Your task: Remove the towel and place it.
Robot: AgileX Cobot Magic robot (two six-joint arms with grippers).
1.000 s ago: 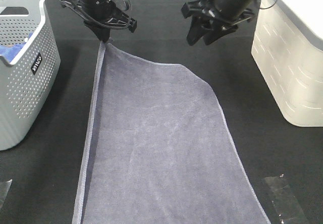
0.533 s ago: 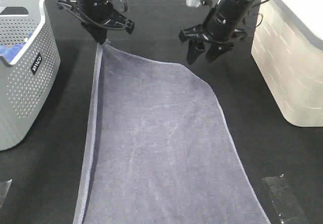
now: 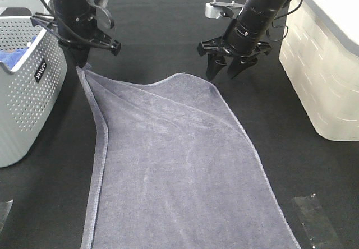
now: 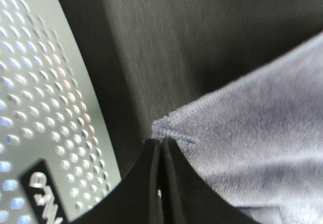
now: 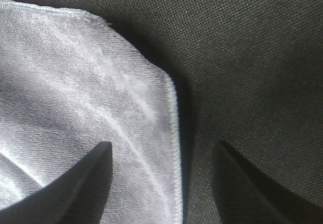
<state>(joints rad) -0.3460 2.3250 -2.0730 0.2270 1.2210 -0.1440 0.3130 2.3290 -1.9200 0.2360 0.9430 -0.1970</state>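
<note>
The grey-purple towel (image 3: 179, 165) lies spread on the dark table, long side running toward the front. My left gripper (image 3: 83, 63) is shut on its far left corner (image 4: 174, 133), right beside the basket (image 3: 25, 86). My right gripper (image 3: 227, 72) is open and hangs just above the towel's far right corner (image 5: 166, 90), with one finger (image 5: 91, 166) over the cloth and the other over the bare table. That corner lies loose, not held.
A grey perforated basket (image 4: 45, 108) stands at the left with a bright blue cloth (image 3: 14, 55) inside. A white bin (image 3: 322, 64) stands at the right. Clear tape patches (image 3: 314, 221) lie near the front right.
My left gripper has moved left toward the basket, dragging the towel's corner with it. My right gripper has come down and left over the towel's far right corner, still open.
</note>
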